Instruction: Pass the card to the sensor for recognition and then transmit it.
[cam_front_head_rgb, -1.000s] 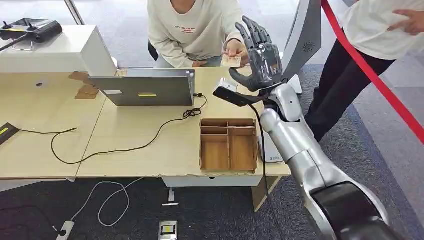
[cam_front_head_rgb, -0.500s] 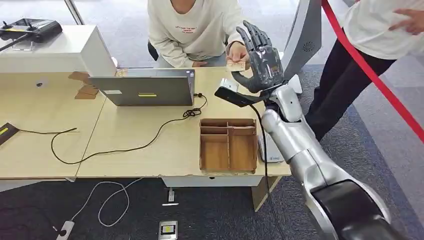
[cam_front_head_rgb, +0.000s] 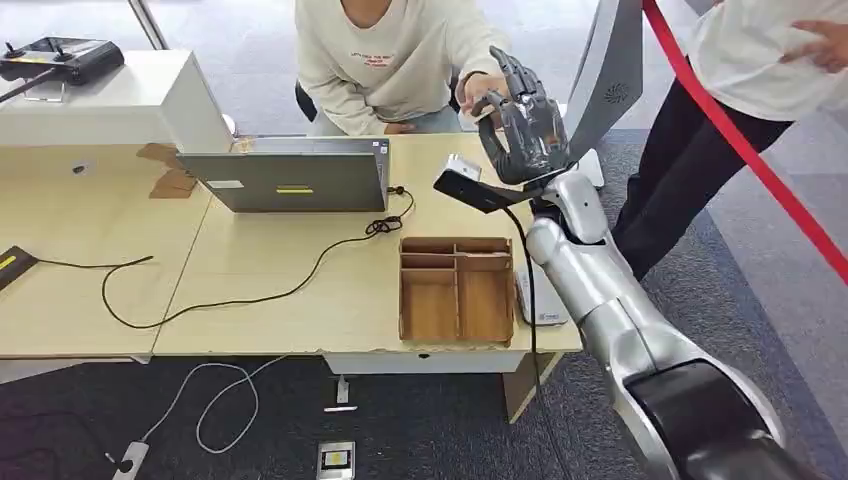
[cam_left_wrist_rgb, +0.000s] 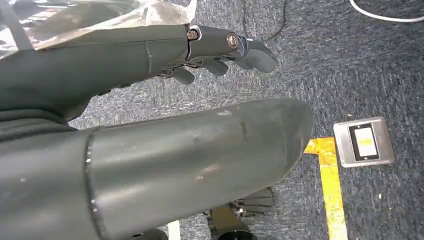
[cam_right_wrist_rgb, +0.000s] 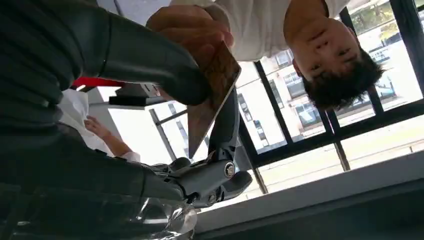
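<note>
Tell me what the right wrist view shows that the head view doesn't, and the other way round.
Right wrist view alone: the card, pinched between the right hand's thumb and a dark finger, with the person's hand also on it, and windows behind.

Head view alone: the table, the laptop, the wooden tray, the black cable and the red strap.

Both: the right hand raised toward the seated person, whose hand meets it.

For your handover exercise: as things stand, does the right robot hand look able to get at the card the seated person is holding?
Probably yes: the right robot hand is already at the card, thumb against it, nothing between.
</note>
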